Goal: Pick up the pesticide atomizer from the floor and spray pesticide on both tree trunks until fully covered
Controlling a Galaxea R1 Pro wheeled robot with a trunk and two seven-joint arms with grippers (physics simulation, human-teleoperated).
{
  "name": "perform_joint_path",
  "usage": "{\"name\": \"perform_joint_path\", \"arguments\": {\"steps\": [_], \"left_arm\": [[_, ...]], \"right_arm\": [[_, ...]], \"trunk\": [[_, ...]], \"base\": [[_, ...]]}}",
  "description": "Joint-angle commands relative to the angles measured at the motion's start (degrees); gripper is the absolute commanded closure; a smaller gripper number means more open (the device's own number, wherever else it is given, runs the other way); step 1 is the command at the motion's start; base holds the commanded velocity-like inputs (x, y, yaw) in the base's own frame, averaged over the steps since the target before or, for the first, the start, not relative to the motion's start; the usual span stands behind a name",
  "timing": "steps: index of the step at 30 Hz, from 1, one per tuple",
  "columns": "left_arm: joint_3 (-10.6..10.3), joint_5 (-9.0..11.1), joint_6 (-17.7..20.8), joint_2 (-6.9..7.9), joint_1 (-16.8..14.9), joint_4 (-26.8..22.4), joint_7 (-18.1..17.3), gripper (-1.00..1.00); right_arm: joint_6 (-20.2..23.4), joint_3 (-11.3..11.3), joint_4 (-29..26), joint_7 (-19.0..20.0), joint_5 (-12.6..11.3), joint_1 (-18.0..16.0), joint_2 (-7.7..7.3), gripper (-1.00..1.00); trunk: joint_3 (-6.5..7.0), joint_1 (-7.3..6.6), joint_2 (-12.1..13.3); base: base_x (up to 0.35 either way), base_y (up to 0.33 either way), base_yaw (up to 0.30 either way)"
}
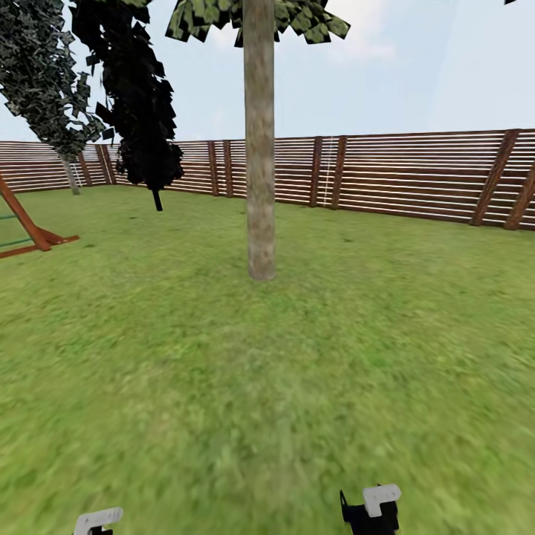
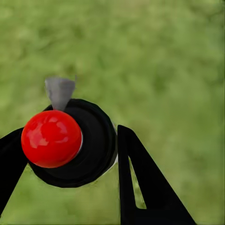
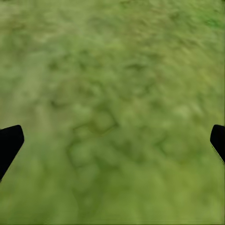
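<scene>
Head view: a grass lawn spreads ahead, closed at the back by a slat fence. A bare grey-brown trunk stands upright, far ahead of both grippers and roughly between their lines, its leafy crown cut by the upper edge. Further back, toward the left gripper's side, rise a dark narrow tree and a paler leafy tree near the fence. A reddish wooden frame stands at that same side. A white-capped part of the left arm and another of the right arm peek in at the near edge; the fingers cannot be made out here.

Left wrist view: the left gripper is closed on the atomizer, its black fingers pressed to either side of the black round body. A glossy red ball sits on the atomizer, and a small grey nozzle juts beyond it, away from the gripper. Blurred grass lies behind.

Right wrist view: the right gripper is spread wide, with only the black fingertips showing at the two sides and nothing between them. Grass lies beyond it.
</scene>
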Motion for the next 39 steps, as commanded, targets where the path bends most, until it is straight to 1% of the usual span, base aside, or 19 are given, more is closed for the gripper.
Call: {"name": "perform_joint_path", "arguments": {"steps": [1, 39], "left_arm": [[-0.08, 0.5, -0.16, 0.01, -0.02, 0.05, -0.28, 1.0], [-0.08, 0.52, -0.16, 0.01, -0.04, 0.05, -0.26, 1.0]], "right_arm": [[-0.07, -0.08, 0.05, -0.51, 0.61, -0.04, 0.01, -1.0], [-0.07, -0.08, 0.05, -0.51, 0.61, -0.04, 0.1, -1.0]], "trunk": [[-0.05, 0.02, -0.02], [-0.05, 0.02, -0.02]], "base": [[0.336, 0.0, 0.0], [0.336, 0.0, 0.0]]}}
